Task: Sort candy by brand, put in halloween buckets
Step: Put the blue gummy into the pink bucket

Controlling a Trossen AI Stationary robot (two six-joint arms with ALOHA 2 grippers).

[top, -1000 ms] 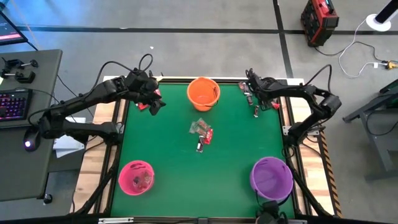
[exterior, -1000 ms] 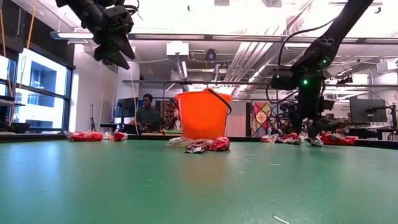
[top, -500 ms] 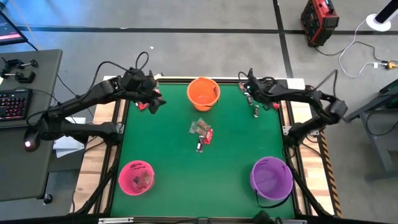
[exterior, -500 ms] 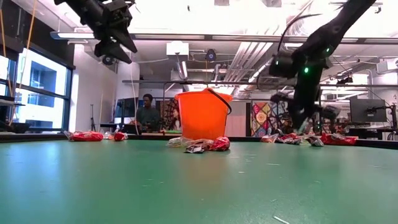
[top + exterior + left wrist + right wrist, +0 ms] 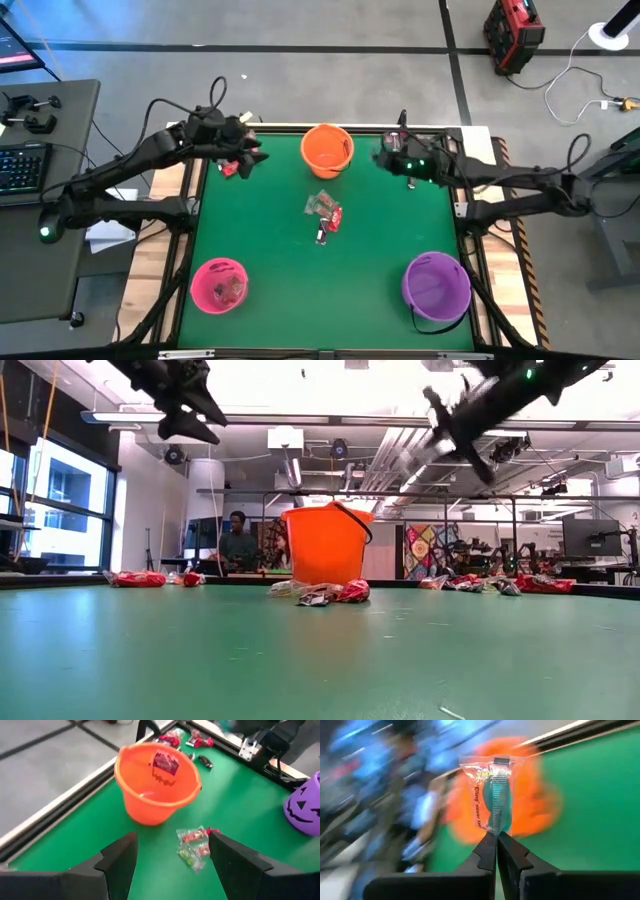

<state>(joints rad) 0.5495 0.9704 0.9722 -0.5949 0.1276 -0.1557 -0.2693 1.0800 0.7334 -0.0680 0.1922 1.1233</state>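
My right gripper (image 5: pixel 382 159) is above the table's far right part, next to the orange bucket (image 5: pixel 327 150), and is shut on a silvery-clear candy (image 5: pixel 490 790). My left gripper (image 5: pixel 172 870) is open and empty, high over the far left (image 5: pixel 250 158), facing the orange bucket (image 5: pixel 157 782). No candy lies inside that bucket. A small candy pile (image 5: pixel 324 210) lies mid-table. The pink bucket (image 5: pixel 220 283) and the purple bucket (image 5: pixel 436 285) stand near the front edge. My right gripper pinches one end of the clear wrapper (image 5: pixel 492 831) between its two fingertips. The rest of the candy stands out beyond the fingers, lifted clear of the table. The fingers point toward the table's left, at the orange bucket (image 5: pixel 525 815).
Red candies lie at the far left (image 5: pixel 230 170) and more candies at the far right (image 5: pixel 410 182); both groups show in the low view (image 5: pixel 140 578) (image 5: pixel 480 582). A person (image 5: pixel 238 545) sits beyond the table. Green table between the buckets is bare but for the small candy pile.
My right gripper has risen from the candies at the far right, carrying the clear candy, and has swung toward the table's left, up to the orange bucket. My left gripper has risen a little.
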